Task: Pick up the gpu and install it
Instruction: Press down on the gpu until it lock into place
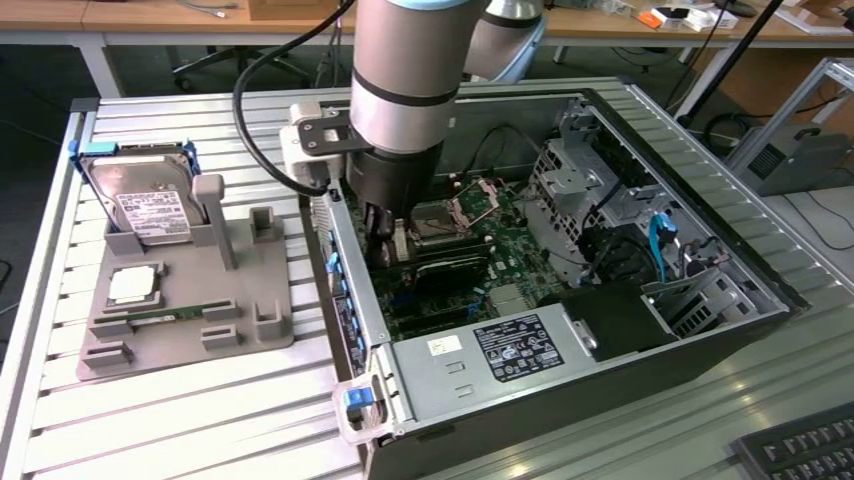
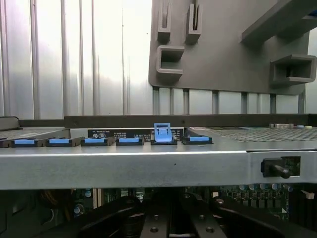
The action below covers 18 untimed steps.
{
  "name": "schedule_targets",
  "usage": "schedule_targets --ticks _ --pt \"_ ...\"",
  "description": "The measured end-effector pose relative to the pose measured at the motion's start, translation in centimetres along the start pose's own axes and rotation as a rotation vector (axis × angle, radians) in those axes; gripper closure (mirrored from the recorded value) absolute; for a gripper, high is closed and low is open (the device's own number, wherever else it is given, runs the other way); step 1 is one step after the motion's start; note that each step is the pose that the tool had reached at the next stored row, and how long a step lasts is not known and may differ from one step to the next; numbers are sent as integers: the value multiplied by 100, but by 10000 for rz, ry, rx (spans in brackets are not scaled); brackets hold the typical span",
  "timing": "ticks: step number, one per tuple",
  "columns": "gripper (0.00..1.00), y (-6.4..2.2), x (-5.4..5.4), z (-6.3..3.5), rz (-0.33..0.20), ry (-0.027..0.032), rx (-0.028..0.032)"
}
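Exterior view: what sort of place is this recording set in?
Probably a robotics lab or workshop bench for PC assembly. An open computer case lies on a slatted metal table, beside a grey parts fixture holding a hard drive; desks stand behind.

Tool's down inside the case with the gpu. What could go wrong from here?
1. The gpu lies low against the motherboard; whether it lines up with its slot can't be seen, so pressing could jam it.
2. One blue retention clip stands raised along the case's rear wall; the bracket may catch there.
3. The shut tool sits near the CPU socket; sideways drift could strike it.
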<state>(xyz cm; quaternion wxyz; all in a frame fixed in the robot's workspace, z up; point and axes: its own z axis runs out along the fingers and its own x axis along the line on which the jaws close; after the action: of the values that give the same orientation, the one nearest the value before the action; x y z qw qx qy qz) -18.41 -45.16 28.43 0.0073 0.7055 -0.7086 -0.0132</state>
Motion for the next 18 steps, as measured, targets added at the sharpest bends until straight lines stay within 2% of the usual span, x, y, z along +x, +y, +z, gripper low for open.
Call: schedule_targets --ticks 4,18 --pt "90 33 1 0 0 16 0" --pt "90 125 1 4 -1 15 5"
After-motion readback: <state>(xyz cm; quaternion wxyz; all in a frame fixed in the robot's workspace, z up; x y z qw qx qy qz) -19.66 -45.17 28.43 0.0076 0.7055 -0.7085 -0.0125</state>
